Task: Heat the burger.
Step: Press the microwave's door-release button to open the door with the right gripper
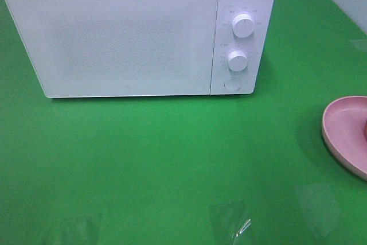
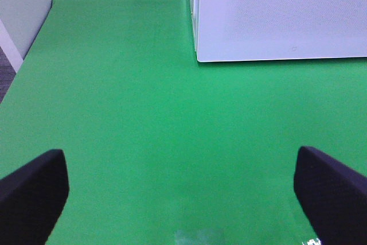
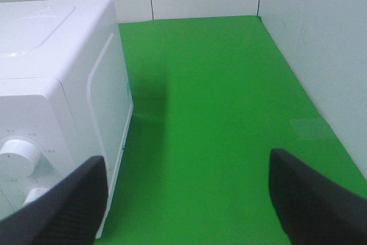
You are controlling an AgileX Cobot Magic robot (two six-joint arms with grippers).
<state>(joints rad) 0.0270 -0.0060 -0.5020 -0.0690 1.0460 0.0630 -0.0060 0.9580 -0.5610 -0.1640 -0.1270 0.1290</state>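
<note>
Grippers, both unloaded. The left gripper (image 2: 179,162) has its two dark fingers (image 2: 34,193) spread wide with nothing between them. It hangs over the flat green table cover (image 2: 143,113), in front of the near left corner of the white box-shaped microwave oven (image 2: 275,15). The right gripper (image 3: 186,167) is likewise parted and empty, and sits beside the oven's right side by the control panel. Neither arm shows in the high view.

The oven's speckled white door (image 1: 114,38) is shut and no handle is visible. To its right sit an upper round white knob (image 1: 243,26), a lower round white knob (image 1: 237,60) and a round white button (image 1: 232,84).

The burger appears in no view. It presumably lies to the right, on or near the shallow round pink plate (image 1: 335,136), which the frame edge cuts off.

The task seems to be at its outset, and the shut door is the one real obstacle. The next move probably calls for a firm, centred press on the button, if that is the release. After that, the burger must be fetched from the right. The cover between plate and oven is bare except for flat patches of clear film (image 1: 229,222), which should not hinder travel.
</note>
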